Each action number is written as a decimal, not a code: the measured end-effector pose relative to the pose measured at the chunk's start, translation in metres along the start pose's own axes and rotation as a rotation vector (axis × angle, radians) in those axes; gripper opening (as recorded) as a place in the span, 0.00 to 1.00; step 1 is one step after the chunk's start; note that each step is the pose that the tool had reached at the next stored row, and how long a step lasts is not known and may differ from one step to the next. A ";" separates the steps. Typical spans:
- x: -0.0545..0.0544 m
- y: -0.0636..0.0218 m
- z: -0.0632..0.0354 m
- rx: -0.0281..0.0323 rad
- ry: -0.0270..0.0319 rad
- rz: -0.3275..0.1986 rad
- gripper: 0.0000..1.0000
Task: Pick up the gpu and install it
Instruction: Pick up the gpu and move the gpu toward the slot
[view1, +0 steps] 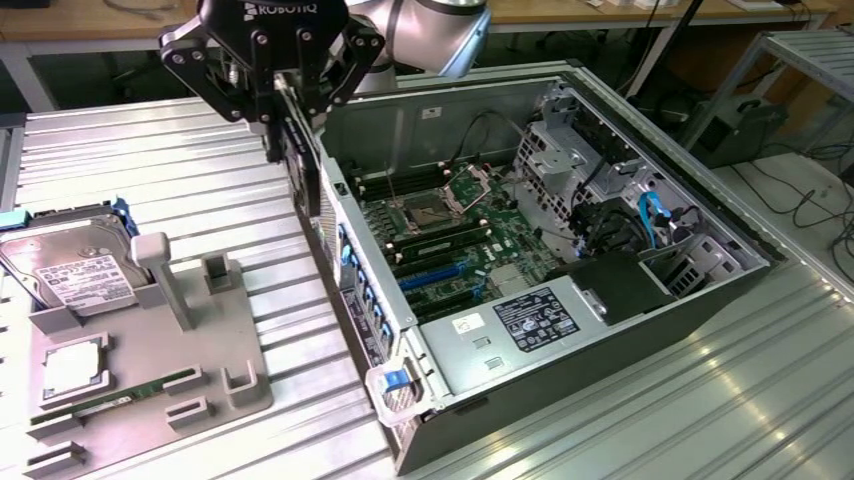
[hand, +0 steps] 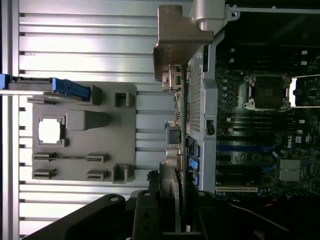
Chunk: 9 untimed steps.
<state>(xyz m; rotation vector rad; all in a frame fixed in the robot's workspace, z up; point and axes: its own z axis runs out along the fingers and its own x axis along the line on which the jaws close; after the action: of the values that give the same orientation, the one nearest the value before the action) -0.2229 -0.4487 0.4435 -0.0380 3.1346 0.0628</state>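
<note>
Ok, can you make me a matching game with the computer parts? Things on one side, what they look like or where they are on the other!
1 gpu
2 hard drive
3 memory stick
4 processor chip

A green, standing on edge in the grey holder
B clamped in the gripper
C silver box with a white label
D shiny square in the grey holder

Pairs: 1-B, 2-C, 3-A, 4-D

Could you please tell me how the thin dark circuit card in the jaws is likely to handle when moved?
The thin dark circuit card looks stiff: it hangs straight, without sagging. Gripped along one edge, it could probably twist if bumped against the open black computer case. Its bare parts seem fragile.
</note>
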 end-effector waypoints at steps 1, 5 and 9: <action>-0.001 0.0000 0.0000 0.0001 0.0001 0.000 0.29; -0.005 -0.0001 0.0001 0.0000 0.0001 -0.002 0.29; -0.009 -0.0002 0.0001 0.0000 0.0002 -0.003 0.29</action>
<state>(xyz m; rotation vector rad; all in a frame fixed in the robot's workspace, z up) -0.2135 -0.4487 0.4435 -0.0431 3.1346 0.0628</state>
